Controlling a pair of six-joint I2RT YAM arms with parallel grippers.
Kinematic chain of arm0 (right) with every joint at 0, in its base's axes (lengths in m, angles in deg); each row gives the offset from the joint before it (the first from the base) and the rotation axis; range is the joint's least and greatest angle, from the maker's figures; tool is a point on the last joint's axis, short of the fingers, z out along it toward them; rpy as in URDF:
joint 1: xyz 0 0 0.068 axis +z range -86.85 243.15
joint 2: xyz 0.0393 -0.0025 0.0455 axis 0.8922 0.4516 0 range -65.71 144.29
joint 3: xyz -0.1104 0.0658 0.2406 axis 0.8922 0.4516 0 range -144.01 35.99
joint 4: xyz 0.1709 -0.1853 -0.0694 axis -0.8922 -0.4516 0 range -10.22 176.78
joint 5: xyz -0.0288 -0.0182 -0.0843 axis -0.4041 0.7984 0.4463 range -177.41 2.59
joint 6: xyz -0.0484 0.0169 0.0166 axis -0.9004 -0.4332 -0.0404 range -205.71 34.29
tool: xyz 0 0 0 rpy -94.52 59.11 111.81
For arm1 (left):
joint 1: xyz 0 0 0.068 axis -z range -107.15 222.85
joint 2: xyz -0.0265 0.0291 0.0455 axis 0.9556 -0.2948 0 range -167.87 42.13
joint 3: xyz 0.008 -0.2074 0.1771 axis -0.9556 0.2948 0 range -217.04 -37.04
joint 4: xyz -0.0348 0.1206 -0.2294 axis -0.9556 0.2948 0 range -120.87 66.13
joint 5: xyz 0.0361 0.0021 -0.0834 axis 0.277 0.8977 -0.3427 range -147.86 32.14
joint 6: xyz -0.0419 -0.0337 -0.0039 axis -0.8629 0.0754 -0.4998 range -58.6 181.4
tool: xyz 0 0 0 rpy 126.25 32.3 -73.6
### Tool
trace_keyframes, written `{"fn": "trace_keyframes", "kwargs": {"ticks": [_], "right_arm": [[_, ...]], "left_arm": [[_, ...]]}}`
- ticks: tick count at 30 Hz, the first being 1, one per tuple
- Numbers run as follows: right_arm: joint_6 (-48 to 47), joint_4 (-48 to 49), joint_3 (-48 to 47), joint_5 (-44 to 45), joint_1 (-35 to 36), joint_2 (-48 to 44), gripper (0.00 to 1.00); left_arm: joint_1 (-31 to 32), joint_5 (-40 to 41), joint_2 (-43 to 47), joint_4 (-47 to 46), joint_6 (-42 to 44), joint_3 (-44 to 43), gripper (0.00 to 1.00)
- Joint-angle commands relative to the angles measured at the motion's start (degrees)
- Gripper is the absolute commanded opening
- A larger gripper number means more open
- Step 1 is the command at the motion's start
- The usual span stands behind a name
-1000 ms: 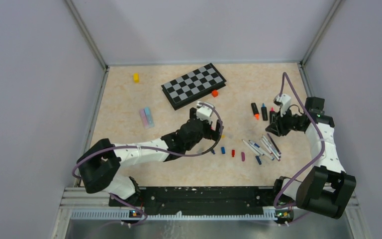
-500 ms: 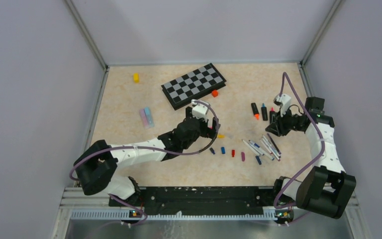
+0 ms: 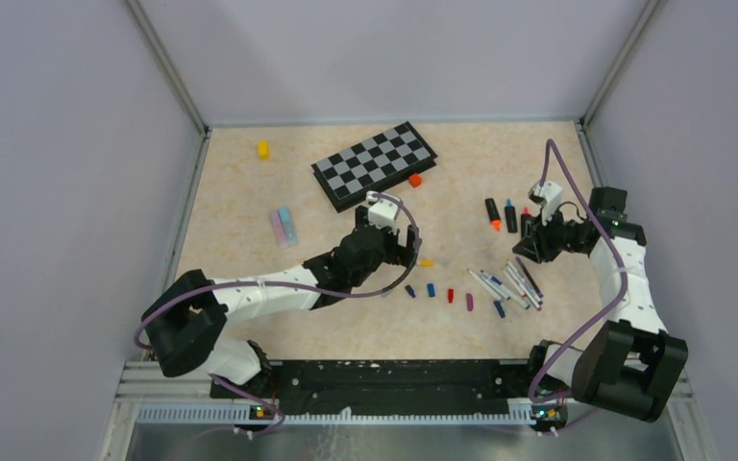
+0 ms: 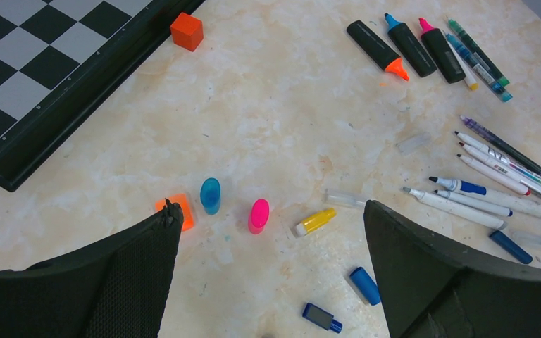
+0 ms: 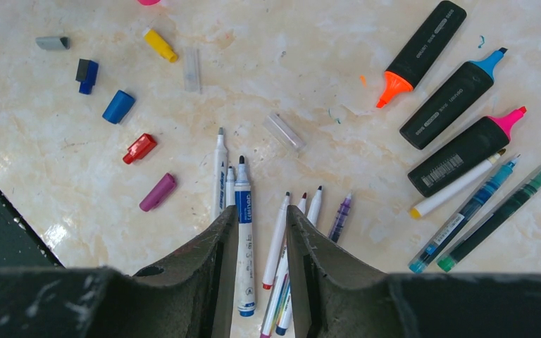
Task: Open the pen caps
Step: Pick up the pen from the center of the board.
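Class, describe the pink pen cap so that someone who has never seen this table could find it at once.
Find the black-and-grey chessboard, then look off its near side for a short row of loose caps. The pink cap lies between a light blue cap and a yellow cap, and it is the only pink cap in that row.

Marbled table (image 3: 250,206), chessboard (image 3: 373,165), pens (image 3: 511,281), loose pen caps (image 3: 431,289), orange block (image 3: 415,180), yellow block (image 3: 262,149)

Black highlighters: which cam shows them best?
Right wrist: the three black highlighters lie large and sharp, uncapped, orange, blue and pink tips clear. Left wrist shows all three smaller, near its top edge. Top external shows only tiny dark slivers.
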Motion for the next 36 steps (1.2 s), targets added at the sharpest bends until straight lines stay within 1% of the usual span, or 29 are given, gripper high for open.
{"fn": "trace_keyframes", "kwargs": {"ticks": [1, 36], "right_arm": [[-1.24, 0.43, 0.03, -1.67, -0.85, -1.54, 0.30], [-1.33, 0.41, 0.12, -1.58, -0.85, -1.40, 0.30]], "left_arm": [[-0.49, 0.66, 2.30, -0.74, -0.82, 0.84, 0.99], [-1.65, 0.76, 3.01, -0.25, -1.43, 1.85, 0.99]]}}
